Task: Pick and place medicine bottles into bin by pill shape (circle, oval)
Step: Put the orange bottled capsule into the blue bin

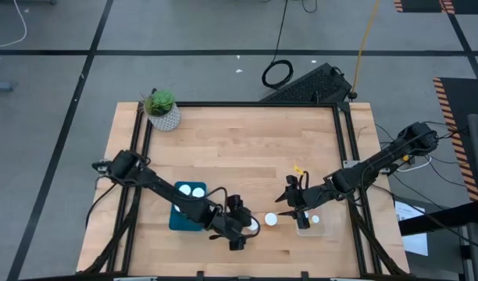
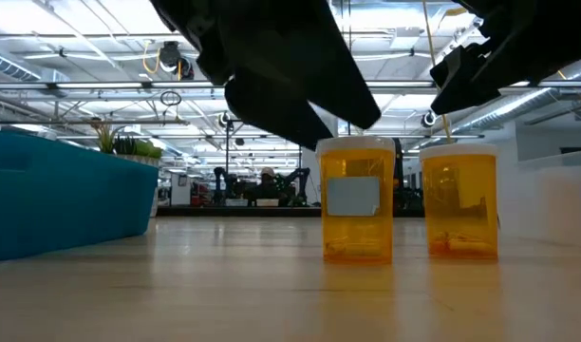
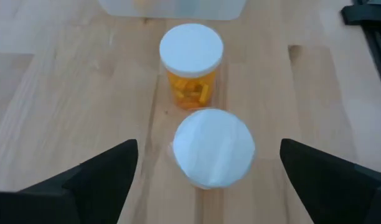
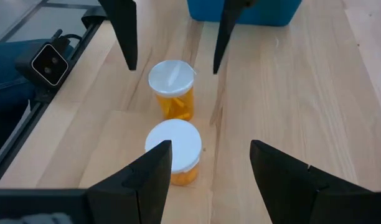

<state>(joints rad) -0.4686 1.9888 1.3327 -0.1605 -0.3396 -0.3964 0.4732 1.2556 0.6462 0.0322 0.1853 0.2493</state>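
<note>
Two orange medicine bottles with white caps stand upright on the wood table. The one nearer my left gripper (image 3: 214, 147) (image 1: 271, 220) sits between that gripper's open fingers (image 3: 209, 152), which stay clear of it. The second bottle (image 3: 192, 56) (image 4: 174, 149) stands just beyond, below my open right gripper (image 4: 210, 149) (image 1: 292, 209), partly behind one of its fingers. In the low view both bottles (image 2: 357, 199) (image 2: 459, 199) rest on their bases with the dark grippers above them. Long yellow pills show in the second bottle.
A blue bin (image 1: 176, 217) with at least three white caps in it stands left of my left gripper. A clear bin (image 1: 323, 226) holding one capped bottle stands at the right. A potted plant (image 1: 162, 108) is at the far left corner. Bare wood lies toward the far edge.
</note>
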